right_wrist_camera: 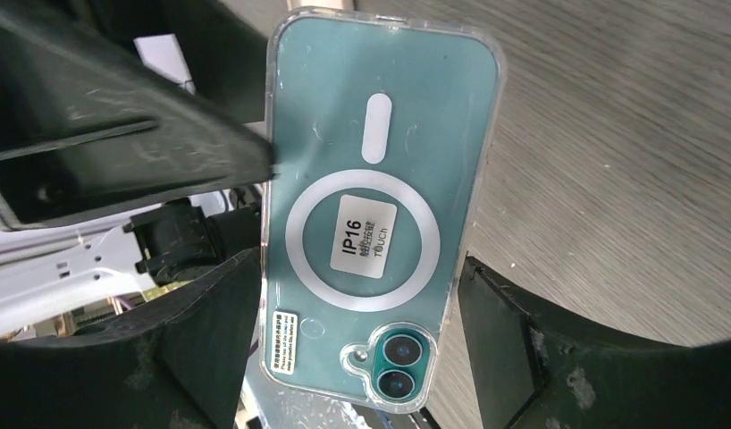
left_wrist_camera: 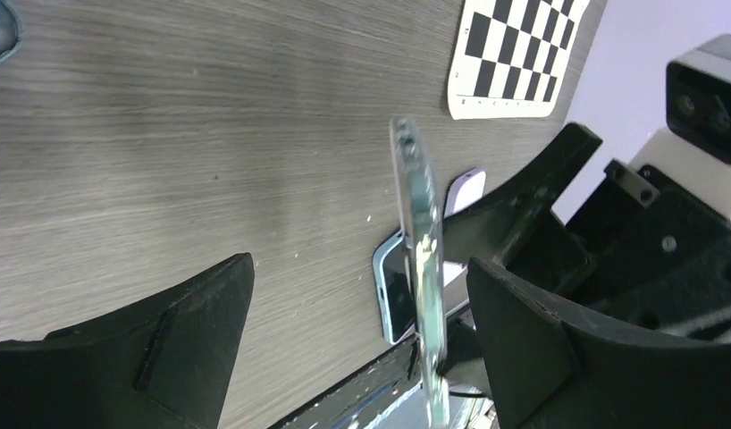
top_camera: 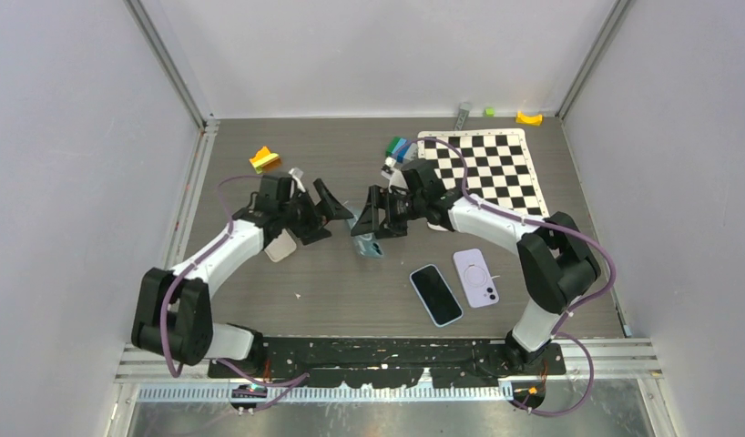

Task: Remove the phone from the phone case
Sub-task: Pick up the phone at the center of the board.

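Note:
A teal phone in a clear case (right_wrist_camera: pixel 380 206) stands on edge above the table, its back and camera lenses facing the right wrist camera. My right gripper (right_wrist_camera: pixel 360 268) is shut on the case's two long edges near the camera end. In the top view the phone (top_camera: pixel 367 244) hangs between both grippers at mid-table. My left gripper (left_wrist_camera: pixel 359 264) is open wide around the phone (left_wrist_camera: pixel 423 250), which shows edge-on and nearer the right-hand finger. A left finger (right_wrist_camera: pixel 121 116) reaches the case's edge. In the top view the left gripper (top_camera: pixel 337 223) faces the right gripper (top_camera: pixel 373 223).
A blue-cased phone (top_camera: pixel 435 294) and a purple one (top_camera: pixel 475 277) lie face up and face down near the front right. A beige case (top_camera: pixel 280 246) lies under the left arm. A checkerboard mat (top_camera: pixel 487 168) and small coloured items (top_camera: pixel 398 148) sit behind; an orange block (top_camera: pixel 265 160) sits back left.

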Available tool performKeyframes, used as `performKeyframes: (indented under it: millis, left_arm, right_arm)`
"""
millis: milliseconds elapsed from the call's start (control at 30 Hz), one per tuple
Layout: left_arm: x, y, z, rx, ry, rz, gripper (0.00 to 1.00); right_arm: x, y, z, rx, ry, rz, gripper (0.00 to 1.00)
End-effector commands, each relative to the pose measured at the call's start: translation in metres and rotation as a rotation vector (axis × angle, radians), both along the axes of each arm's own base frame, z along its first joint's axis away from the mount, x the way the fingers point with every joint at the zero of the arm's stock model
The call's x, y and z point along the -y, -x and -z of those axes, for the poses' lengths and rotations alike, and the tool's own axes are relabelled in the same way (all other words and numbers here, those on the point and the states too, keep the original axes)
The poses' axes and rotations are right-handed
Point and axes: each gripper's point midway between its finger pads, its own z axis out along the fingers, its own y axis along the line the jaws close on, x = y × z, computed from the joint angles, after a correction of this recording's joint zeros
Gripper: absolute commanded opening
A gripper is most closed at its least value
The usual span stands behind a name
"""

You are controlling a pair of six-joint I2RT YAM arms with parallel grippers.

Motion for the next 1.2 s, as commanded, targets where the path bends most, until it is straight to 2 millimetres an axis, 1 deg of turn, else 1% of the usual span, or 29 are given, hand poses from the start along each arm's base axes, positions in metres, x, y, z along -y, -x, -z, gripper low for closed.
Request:
performKeyframes:
  millis: [0, 67, 100, 133, 233, 333, 400, 433, 467, 500, 533, 567, 600, 633, 667, 700, 733, 800, 833, 867, 900, 933, 1000, 1033, 1067, 1133, 1167]
  left_arm:
    - [0.023, -0.029, -0.021, 0.069, 0.011, -0.041, 0.89]
    - [0.031, -0.035, -0.026, 0.074, 0.024, -0.04, 0.84]
    - [0.033, -0.038, -0.028, 0.077, 0.027, -0.038, 0.78]
    - [0.033, -0.041, -0.028, 0.079, 0.016, -0.037, 0.71]
    - [0.031, -0.041, -0.02, 0.023, -0.033, -0.017, 0.47]
    - [0.033, -0.042, -0.02, 0.015, -0.052, 0.011, 0.26]
    - [0.034, -0.045, -0.019, 0.008, -0.055, 0.006, 0.06]
    - [0.035, -0.047, -0.02, 0.007, -0.05, 0.011, 0.0]
    - [0.037, -0.048, -0.02, 0.004, -0.048, 0.014, 0.0]
    - [0.037, -0.051, -0.02, 0.003, -0.049, 0.015, 0.0]
    - [0.037, -0.054, -0.022, 0.008, -0.058, 0.007, 0.0]
    - [0.035, -0.058, -0.023, 0.01, -0.072, -0.008, 0.0]
    - [0.031, -0.061, -0.025, 0.01, -0.092, -0.028, 0.0]
    - [0.027, -0.065, -0.027, 0.013, -0.116, -0.05, 0.0]
    - [0.023, -0.068, -0.03, 0.016, -0.139, -0.072, 0.0]
    - [0.018, -0.072, -0.033, 0.018, -0.166, -0.096, 0.0]
    - [0.012, -0.075, -0.036, 0.02, -0.193, -0.124, 0.0]
    - [0.001, -0.081, -0.048, 0.022, -0.231, -0.183, 0.0]
    - [-0.003, -0.084, -0.053, 0.028, -0.241, -0.207, 0.0]
    - [-0.009, -0.085, -0.058, 0.027, -0.259, -0.239, 0.0]
    - [-0.016, -0.087, -0.062, 0.026, -0.276, -0.278, 0.0]
    - [-0.022, -0.088, -0.067, 0.027, -0.284, -0.315, 0.0]
    - [-0.033, -0.09, -0.077, 0.023, -0.281, -0.39, 0.0]
    - [-0.035, -0.09, -0.083, 0.021, -0.259, -0.416, 0.0]
    - [-0.036, -0.089, -0.089, 0.023, -0.242, -0.435, 0.0]
    - [-0.039, -0.086, -0.102, 0.028, -0.219, -0.463, 0.0]
    - [-0.04, -0.084, -0.109, 0.034, -0.209, -0.471, 0.0]
  right_arm:
    - [-0.018, -0.001, -0.044, 0.114, -0.14, -0.102, 0.33]
    - [-0.02, -0.004, -0.045, 0.116, -0.135, -0.098, 0.33]
    - [-0.02, -0.006, -0.045, 0.125, -0.131, -0.098, 0.33]
    - [-0.021, -0.009, -0.048, 0.136, -0.131, -0.094, 0.33]
    - [-0.024, -0.02, -0.052, 0.154, -0.101, -0.084, 0.33]
    - [-0.026, -0.027, -0.056, 0.171, -0.092, -0.078, 0.33]
    - [-0.028, -0.031, -0.056, 0.18, -0.085, -0.075, 0.33]
    - [-0.028, -0.032, -0.055, 0.179, -0.081, -0.074, 0.34]
    - [-0.028, -0.034, -0.055, 0.189, -0.072, -0.069, 0.35]
    - [-0.026, -0.036, -0.055, 0.188, -0.055, -0.063, 0.42]
    - [-0.02, -0.039, -0.048, 0.197, -0.005, -0.051, 0.48]
    - [-0.018, -0.042, -0.053, 0.221, 0.013, -0.041, 0.63]
    - [-0.009, -0.047, -0.047, 0.248, 0.072, -0.019, 0.71]
    - [-0.005, -0.05, -0.056, 0.286, 0.086, -0.001, 0.87]
    - [0.003, -0.058, -0.057, 0.331, 0.128, 0.037, 0.93]
    - [0.008, -0.058, -0.072, 0.377, 0.125, 0.054, 0.98]
    - [0.013, -0.064, -0.077, 0.421, 0.139, 0.081, 0.99]
    - [0.02, -0.064, -0.104, 0.508, 0.135, 0.128, 0.99]
    - [0.022, -0.064, -0.111, 0.543, 0.152, 0.151, 1.0]
    - [0.023, -0.061, -0.125, 0.601, 0.153, 0.151, 1.0]
    - [0.02, -0.056, -0.13, 0.647, 0.181, 0.163, 1.0]
    - [0.021, -0.054, -0.137, 0.715, 0.203, 0.154, 1.0]
    - [0.018, -0.047, -0.146, 0.832, 0.261, 0.165, 1.0]
    - [0.011, -0.04, -0.149, 0.884, 0.286, 0.149, 0.99]
    - [0.008, -0.037, -0.155, 0.914, 0.286, 0.147, 0.99]
    - [-0.008, -0.02, -0.161, 0.986, 0.296, 0.102, 0.99]
    - [-0.008, -0.021, -0.163, 1.031, 0.331, 0.093, 0.99]
